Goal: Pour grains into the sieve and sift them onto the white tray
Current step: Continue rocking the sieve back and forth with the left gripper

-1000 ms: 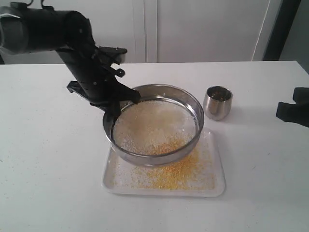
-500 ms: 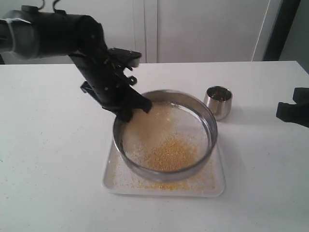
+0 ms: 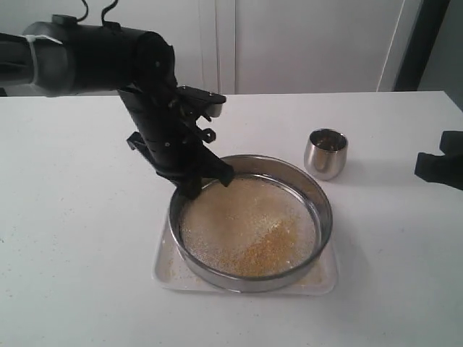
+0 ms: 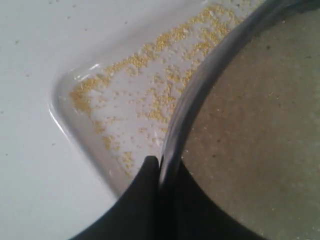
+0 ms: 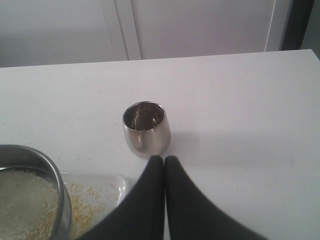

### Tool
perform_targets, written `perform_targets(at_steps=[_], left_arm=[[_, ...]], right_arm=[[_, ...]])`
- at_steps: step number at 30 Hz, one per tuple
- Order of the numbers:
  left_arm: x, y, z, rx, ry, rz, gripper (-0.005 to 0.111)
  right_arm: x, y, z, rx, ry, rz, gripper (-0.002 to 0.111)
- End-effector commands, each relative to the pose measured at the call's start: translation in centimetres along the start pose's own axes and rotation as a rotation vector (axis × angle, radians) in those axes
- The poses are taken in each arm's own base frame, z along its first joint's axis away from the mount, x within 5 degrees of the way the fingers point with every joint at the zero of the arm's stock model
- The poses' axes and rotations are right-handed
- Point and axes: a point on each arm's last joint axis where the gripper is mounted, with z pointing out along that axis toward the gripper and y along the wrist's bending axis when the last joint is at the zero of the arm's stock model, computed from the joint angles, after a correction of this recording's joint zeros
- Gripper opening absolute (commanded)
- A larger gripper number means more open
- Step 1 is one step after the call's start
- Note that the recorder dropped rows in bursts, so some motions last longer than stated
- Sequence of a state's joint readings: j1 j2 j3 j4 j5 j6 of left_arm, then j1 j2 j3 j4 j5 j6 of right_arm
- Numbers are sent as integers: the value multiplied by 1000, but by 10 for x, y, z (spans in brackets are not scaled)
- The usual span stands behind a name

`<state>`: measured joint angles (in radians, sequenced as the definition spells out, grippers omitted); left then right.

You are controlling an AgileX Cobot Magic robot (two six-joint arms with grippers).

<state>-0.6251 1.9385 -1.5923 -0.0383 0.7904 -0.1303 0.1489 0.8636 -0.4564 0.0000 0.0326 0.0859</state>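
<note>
The round steel sieve (image 3: 249, 276) hangs over the white tray (image 3: 163, 271), with whitish and yellow grains (image 3: 253, 231) spread on its mesh. My left gripper (image 3: 205, 181) is shut on the sieve's rim at the back left. In the left wrist view its jaws pinch the rim (image 4: 200, 85) at the gripper (image 4: 164, 165), one finger outside and one inside. Yellow grains (image 4: 150, 85) lie scattered on the tray (image 4: 62, 107) beside the sieve. My right gripper (image 5: 164, 160) is shut and empty, off at the right edge of the table (image 3: 438, 170).
A small shiny steel cup (image 3: 325, 153) stands upright on the white table (image 3: 72, 238) right of the sieve, just beyond my right gripper's tips in the right wrist view, cup (image 5: 146, 129). White cabinet doors (image 3: 304, 43) stand behind the table.
My left gripper has carried the sieve to the right and toward the front over the tray. The yellow grains have shifted to the front right of the mesh. The right arm has not moved.
</note>
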Motion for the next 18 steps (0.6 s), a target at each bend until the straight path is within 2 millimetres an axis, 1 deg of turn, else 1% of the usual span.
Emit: perform_targets(at_steps=[1, 4, 7, 10, 15, 18], left_arm=[[0, 12, -17, 10, -26, -30, 0], [-3, 3, -16, 12, -56, 9, 0], [-3, 4, -18, 4, -67, 50, 0], [-4, 8, -19, -53, -74, 95, 0], [-8, 10, -20, -79, -123, 80, 0], [-8, 11, -20, -91, -121, 88, 0]], right_arm=[[0, 0, -1, -1, -4, -5, 0], [0, 0, -1, -1, -4, -5, 0], [0, 0, -1, -1, -4, -5, 0], [0, 0, -1, -1, -4, -5, 0], [0, 0, -1, -1, -4, -5, 0], [0, 0, -1, -1, -4, -5, 0]])
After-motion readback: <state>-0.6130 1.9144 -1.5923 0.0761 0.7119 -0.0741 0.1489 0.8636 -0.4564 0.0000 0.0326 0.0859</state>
